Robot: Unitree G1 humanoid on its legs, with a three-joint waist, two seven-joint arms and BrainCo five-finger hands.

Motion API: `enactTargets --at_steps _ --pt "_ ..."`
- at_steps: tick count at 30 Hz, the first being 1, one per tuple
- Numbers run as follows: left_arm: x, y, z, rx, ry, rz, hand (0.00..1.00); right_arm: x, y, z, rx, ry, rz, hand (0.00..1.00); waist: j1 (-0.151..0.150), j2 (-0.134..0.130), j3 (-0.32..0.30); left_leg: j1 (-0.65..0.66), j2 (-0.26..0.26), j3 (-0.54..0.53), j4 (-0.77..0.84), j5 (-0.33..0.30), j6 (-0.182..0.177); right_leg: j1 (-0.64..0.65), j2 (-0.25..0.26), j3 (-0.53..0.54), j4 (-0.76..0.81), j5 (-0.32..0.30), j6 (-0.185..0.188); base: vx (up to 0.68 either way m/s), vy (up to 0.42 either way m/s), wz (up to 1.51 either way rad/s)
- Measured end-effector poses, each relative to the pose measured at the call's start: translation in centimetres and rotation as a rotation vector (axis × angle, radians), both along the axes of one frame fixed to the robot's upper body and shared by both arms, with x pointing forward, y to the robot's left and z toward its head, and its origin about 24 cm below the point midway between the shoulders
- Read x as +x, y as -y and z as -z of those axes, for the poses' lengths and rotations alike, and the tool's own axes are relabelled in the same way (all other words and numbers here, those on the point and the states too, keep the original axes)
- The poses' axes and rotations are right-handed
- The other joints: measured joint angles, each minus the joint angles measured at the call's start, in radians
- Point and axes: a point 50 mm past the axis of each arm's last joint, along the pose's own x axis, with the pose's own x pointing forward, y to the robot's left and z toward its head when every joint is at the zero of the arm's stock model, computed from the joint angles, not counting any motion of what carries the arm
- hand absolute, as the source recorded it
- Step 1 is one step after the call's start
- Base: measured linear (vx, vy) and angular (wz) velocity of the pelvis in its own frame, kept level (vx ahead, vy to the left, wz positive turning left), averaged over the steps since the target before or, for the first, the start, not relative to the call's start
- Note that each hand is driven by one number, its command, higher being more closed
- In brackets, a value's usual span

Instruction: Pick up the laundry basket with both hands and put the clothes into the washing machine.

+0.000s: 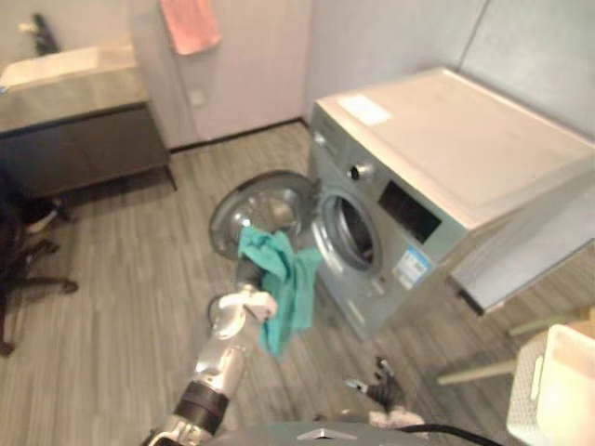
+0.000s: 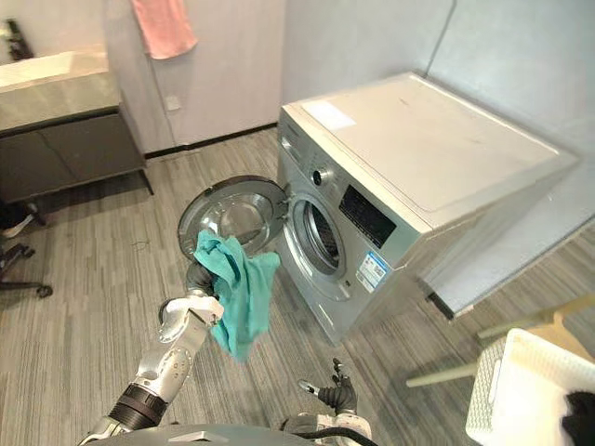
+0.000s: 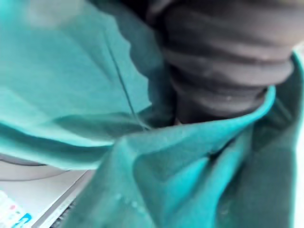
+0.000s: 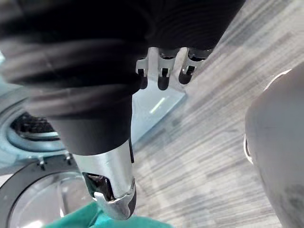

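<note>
Eye views: teal cloth (image 1: 284, 279) hangs at the left robot hand (image 2: 198, 277) before the washing machine (image 1: 465, 149), door (image 1: 265, 206) open; right robot hand (image 2: 333, 395) low, relaxed. Left wrist: cloth buries the grip, cannot tell. Right wrist: loose, empty.

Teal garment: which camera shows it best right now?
Right eye view: the whole teal garment hangs before the open washer door. Left eye view matches; left wrist view gives close folds, right wrist view a corner.

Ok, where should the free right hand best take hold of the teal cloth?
Probably the teal cloth's loose lower end, coming from the robot's right: its top sits bunched on the left hand, and the rest hangs free before the open door.
</note>
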Motion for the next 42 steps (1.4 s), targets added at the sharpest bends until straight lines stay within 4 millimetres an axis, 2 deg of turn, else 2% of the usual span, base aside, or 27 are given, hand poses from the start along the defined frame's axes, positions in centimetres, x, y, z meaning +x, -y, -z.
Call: enactTargets --at_steps 2,4,5,6,7,8,10,12,16,18,20,21,22,23,25,26,27,28,29,31,33,35,37,38,40,41,42 --pt "-0.3 0.1 0.7 0.013 -0.030 0.011 1.00 0.4 -0.2 0.5 -0.014 -0.026 -0.039 0.00 0.013 -0.008 0.003 -0.033 -0.064 -0.125 -0.267 -0.012 -0.059 0.002 -0.018 0.073 -0.033 0.034 0.042 0.26 0.194 -1.28" --pt "-0.6 -0.1 1.2 0.024 -0.047 0.011 1.00 0.7 0.0 1.0 -0.020 -0.047 -0.054 0.00 0.011 -0.012 0.009 -0.057 -0.139 -0.289 -0.589 0.058 -0.136 0.013 -0.054 0.160 -0.063 0.064 0.091 0.33 0.304 -1.21" --pt "-0.6 -0.1 1.3 0.026 -0.050 0.012 1.00 0.8 0.0 1.1 -0.021 -0.054 -0.054 0.00 0.009 -0.010 0.010 -0.053 -0.162 -0.327 -0.673 0.099 -0.143 0.020 -0.060 0.179 -0.076 0.073 0.106 0.35 0.377 -1.04" --pt "-0.6 0.0 1.4 0.027 -0.053 0.015 1.00 1.0 0.5 1.1 -0.039 -0.059 -0.066 0.00 0.006 0.015 0.016 -0.032 -0.194 -0.391 -0.824 0.227 -0.138 0.043 -0.061 0.210 -0.105 0.088 0.140 0.35 0.421 -1.14" --pt "-0.7 0.2 1.5 0.019 -0.058 0.017 1.00 1.2 1.5 0.9 -0.084 -0.052 -0.089 0.00 0.014 0.076 0.022 -0.024 -0.194 -0.435 -0.854 0.394 -0.105 0.062 -0.039 0.254 -0.126 0.080 0.194 0.35 0.467 -1.02" --pt "-0.7 -0.4 1.9 0.043 -0.068 0.017 1.00 1.8 1.3 0.9 -0.082 -0.046 -0.094 0.00 -0.001 0.056 0.025 -0.021 -0.207 -0.411 -0.819 0.338 -0.127 0.074 -0.066 0.277 -0.132 0.070 0.224 0.30 0.472 -0.66" --pt "-0.4 -2.0 2.5 0.076 -0.087 -0.021 1.00 1.9 0.0 1.2 -0.070 -0.064 -0.137 0.00 0.005 0.007 0.045 -0.024 -0.277 -0.385 -0.781 0.265 -0.106 0.028 -0.122 0.321 -0.095 0.059 0.221 0.21 0.399 -0.29" --pt "-0.5 -2.4 2.7 0.095 -0.091 -0.016 1.00 1.8 -0.1 1.4 -0.077 -0.082 -0.153 0.00 0.014 -0.018 0.037 -0.025 -0.311 -0.328 -0.745 0.200 -0.085 -0.001 -0.171 0.372 -0.083 0.068 0.221 0.16 0.283 -0.59" --pt "-0.8 -2.7 3.0 0.104 -0.097 -0.013 1.00 2.7 0.3 1.4 -0.108 -0.087 -0.193 0.00 0.009 0.003 0.036 -0.010 -0.331 -0.202 -0.723 0.122 -0.062 -0.094 -0.214 0.449 -0.058 0.125 0.201 0.12 0.218 -0.90" --pt "-0.7 -2.4 2.8 0.095 -0.092 -0.005 1.00 3.0 0.4 1.4 -0.115 -0.090 -0.198 0.00 0.006 0.019 0.026 0.007 -0.319 -0.132 -0.742 0.111 -0.062 -0.140 -0.216 0.328 -0.049 0.180 0.152 0.16 0.160 -0.99" --pt "-0.5 -2.1 2.6 0.089 -0.080 0.017 1.00 3.2 0.6 1.4 -0.117 -0.086 -0.194 0.00 -0.007 0.022 0.025 0.051 -0.324 -0.094 -0.780 0.119 -0.054 -0.141 -0.242 0.168 -0.022 0.199 0.128 0.22 0.108 -0.57" --pt "-0.5 -1.9 2.5 0.088 -0.076 0.024 1.00 3.3 0.7 1.3 -0.119 -0.084 -0.192 0.00 -0.015 0.022 0.025 0.062 -0.324 -0.090 -0.786 0.119 -0.054 -0.142 -0.246 0.147 -0.009 0.201 0.128 0.20 0.062 -0.34" --pt "-0.4 -1.8 2.2 0.083 -0.066 0.030 1.00 3.4 0.8 1.3 -0.124 -0.084 -0.196 0.00 -0.020 0.025 0.025 0.073 -0.318 -0.087 -0.788 0.119 -0.053 -0.160 -0.248 0.147 0.022 0.206 0.126 0.15 0.002 -0.36" --pt "-0.3 -1.6 1.8 0.074 -0.050 0.031 1.00 3.7 1.2 1.2 -0.136 -0.081 -0.191 0.00 -0.017 0.050 0.035 0.082 -0.290 -0.083 -0.787 0.115 -0.051 -0.199 -0.236 0.149 0.060 0.192 0.114 0.16 -0.036 -0.43" --pt "0.3 -1.7 1.5 0.072 -0.040 0.025 1.00 4.1 1.2 1.1 -0.134 -0.074 -0.184 0.00 -0.017 0.059 0.041 0.092 -0.246 -0.070 -0.768 0.108 -0.066 -0.232 -0.183 0.140 0.003 0.174 0.109 0.14 -0.104 -0.43" --pt "0.3 -1.7 1.6 0.075 -0.044 0.025 1.00 4.1 1.2 1.1 -0.134 -0.074 -0.185 0.00 -0.015 0.059 0.042 0.099 -0.238 -0.059 -0.755 0.099 -0.079 -0.240 -0.176 0.136 -0.018 0.185 0.098 0.15 -0.200 -0.40" --pt "0.6 -1.8 1.9 0.087 -0.057 0.023 1.00 4.2 1.0 1.0 -0.131 -0.070 -0.188 0.00 -0.016 0.035 0.042 0.117 -0.222 -0.049 -0.714 0.072 -0.110 -0.247 -0.170 0.124 -0.068 0.254 0.077 0.19 -0.243 -0.49" --pt "0.7 -1.4 2.4 0.081 -0.094 0.009 1.00 4.6 1.0 0.9 -0.140 -0.062 -0.203 0.00 -0.011 0.065 0.052 0.125 -0.185 -0.042 -0.676 0.053 -0.135 -0.233 -0.142 0.123 -0.056 0.260 0.132 0.17 -0.209 -0.57" --pt "0.7 -1.1 2.6 0.075 -0.109 0.001 1.00 4.7 1.3 0.8 -0.153 -0.059 -0.209 0.00 -0.007 0.078 0.053 0.129 -0.171 -0.032 -0.670 0.052 -0.137 -0.238 -0.128 0.126 -0.049 0.258 0.128 0.16 -0.194 -0.63" --pt "1.3 -0.1 2.6 0.074 -0.134 -0.002 1.00 5.1 2.2 0.2 -0.168 -0.033 -0.195 0.00 -0.017 0.101 0.065 0.158 -0.147 -0.025 -0.679 0.061 -0.156 -0.246 -0.110 0.127 0.007 0.206 0.129 0.13 -0.168 -0.33" --pt "1.8 0.0 2.3 0.066 -0.134 -0.015 1.00 5.1 2.0 0.1 -0.157 -0.023 -0.193 0.00 -0.023 0.085 0.073 0.180 -0.133 -0.027 -0.673 0.061 -0.162 -0.256 -0.113 0.128 0.084 0.151 0.128 0.05 -0.142 0.03" --pt "2.3 -0.6 1.9 0.045 -0.126 -0.079 1.00 4.7 1.5 -0.2 -0.149 0.010 -0.204 0.00 -0.021 0.062 0.074 0.186 -0.093 -0.041 -0.637 0.020 -0.218 -0.291 -0.120 0.116 0.233 0.044 0.128 0.03 -0.223 0.17" --pt "2.0 -2.3 2.8 0.003 -0.175 -0.182 1.00 4.5 0.7 -0.4 -0.133 0.037 -0.227 0.00 -0.017 0.025 0.093 0.180 -0.036 -0.087 -0.562 0.010 -0.193 -0.266 -0.114 0.069 0.319 -0.051 0.109 0.05 -0.257 0.35" --pt "1.8 -2.7 3.1 -0.002 -0.190 -0.198 1.00 4.4 0.5 -0.3 -0.130 0.039 -0.233 0.00 -0.014 0.022 0.095 0.168 -0.013 -0.100 -0.521 0.022 -0.173 -0.252 -0.103 0.057 0.325 -0.062 0.102 0.13 -0.320 0.43" --pt "1.0 -3.5 4.0 -0.017 -0.230 -0.247 1.00 4.1 0.6 -0.3 -0.134 0.038 -0.240 0.00 -0.012 0.026 0.101 0.108 0.066 -0.169 -0.366 0.076 -0.095 -0.185 -0.068 0.016 0.305 -0.082 0.079 0.18 -0.312 0.30" --pt "0.8 -3.6 4.2 -0.021 -0.239 -0.255 1.00 4.0 0.4 -0.2 -0.133 0.034 -0.260 0.00 -0.006 0.011 0.114 0.066 0.107 -0.195 -0.277 0.138 -0.068 -0.142 -0.053 0.007 0.284 -0.090 0.065 0.16 -0.224 0.26" --pt "0.9 -3.4 4.0 -0.016 -0.230 -0.245 1.00 4.0 0.2 -0.2 -0.134 0.032 -0.277 0.00 0.004 -0.001 0.124 0.016 0.122 -0.208 -0.187 0.122 -0.087 -0.113 -0.053 -0.002 0.261 -0.093 0.059 0.16 -0.226 0.26"
